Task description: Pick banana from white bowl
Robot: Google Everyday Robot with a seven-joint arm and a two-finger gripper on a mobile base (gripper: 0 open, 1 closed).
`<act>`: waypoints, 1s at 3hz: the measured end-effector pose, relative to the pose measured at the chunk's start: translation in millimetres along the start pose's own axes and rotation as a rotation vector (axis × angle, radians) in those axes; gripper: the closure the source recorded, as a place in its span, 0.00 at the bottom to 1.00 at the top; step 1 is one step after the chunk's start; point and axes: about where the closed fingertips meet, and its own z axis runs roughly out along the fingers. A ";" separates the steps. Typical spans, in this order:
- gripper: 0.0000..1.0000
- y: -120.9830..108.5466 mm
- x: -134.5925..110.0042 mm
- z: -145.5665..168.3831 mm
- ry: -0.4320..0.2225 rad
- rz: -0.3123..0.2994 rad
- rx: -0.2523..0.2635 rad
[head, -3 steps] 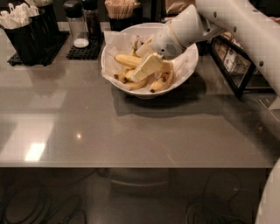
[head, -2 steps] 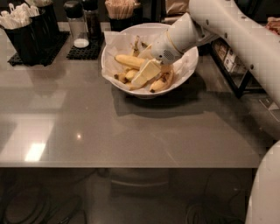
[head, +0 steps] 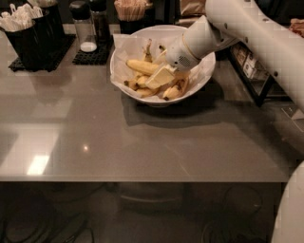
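The white bowl (head: 117, 76), lined with crinkled white paper, stands at the back middle of the grey counter (head: 142, 142). Several bananas lie in it. The longest, clean yellow banana (head: 140, 66) lies across the upper left of the pile, with shorter spotted ones below it. My gripper (head: 159, 77) reaches down into the bowl from the right, right over the pile and touching or nearly touching the long banana's right end. My white arm (head: 247, 28) hides the bowl's far right side.
A black holder with white cutlery (head: 26, 28) stands at the back left. A shaker (head: 84, 29) on a black mat and a cup of wooden sticks (head: 130, 10) stand behind the bowl. A black rack (head: 251, 71) is at the right.
The gripper has sunk a little lower into the bowl onto the bananas. The arm's upper part has swung slightly. The bananas and bowl have not visibly moved.
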 end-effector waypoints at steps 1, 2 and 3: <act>0.94 10.1 -18.8 -30.1 -0.091 -0.051 0.035; 1.00 24.2 -33.6 -65.3 -0.166 -0.118 0.057; 1.00 45.6 -35.3 -97.8 -0.214 -0.134 0.024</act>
